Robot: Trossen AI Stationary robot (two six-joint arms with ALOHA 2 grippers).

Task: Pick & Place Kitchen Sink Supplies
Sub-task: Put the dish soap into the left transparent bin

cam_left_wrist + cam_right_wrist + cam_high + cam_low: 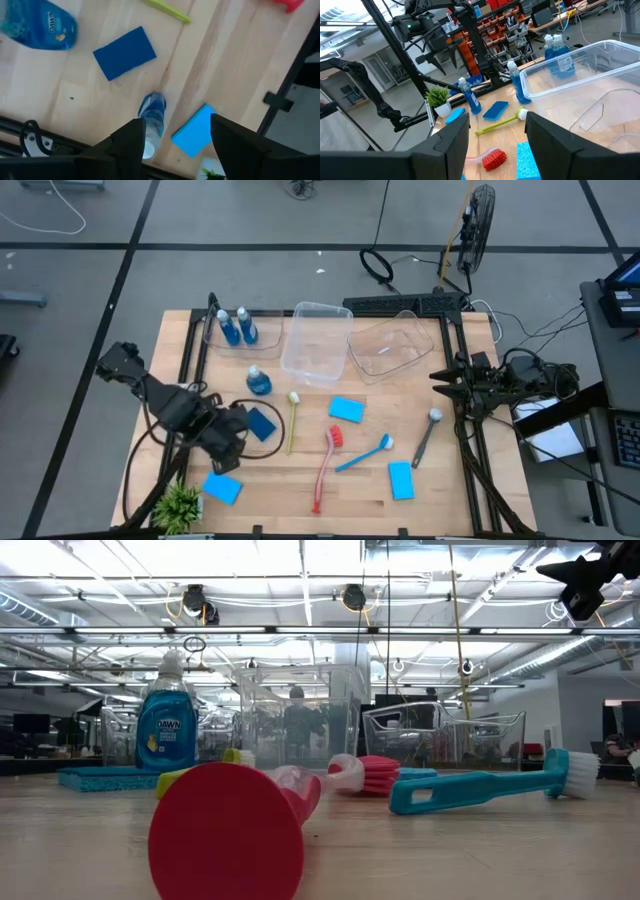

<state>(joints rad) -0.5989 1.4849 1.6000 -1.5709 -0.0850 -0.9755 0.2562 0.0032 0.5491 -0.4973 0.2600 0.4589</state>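
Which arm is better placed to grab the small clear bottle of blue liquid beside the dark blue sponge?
Left. The left end effector hangs open directly above the small clear bottle of blue liquid; the right end effector waits at the right edge of the wooden table.

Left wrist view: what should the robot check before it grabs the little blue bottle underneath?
1. Left gripper open: ok.
2. Small clear bottle of blue liquid standing upright: ok.
3. Bottle centred in the gripper: not ok, it sits towards one side.
4. Flat light blue sponge apart from the bottle: ok, but close.
5. Right gripper out of the way at the table's right edge: ok.
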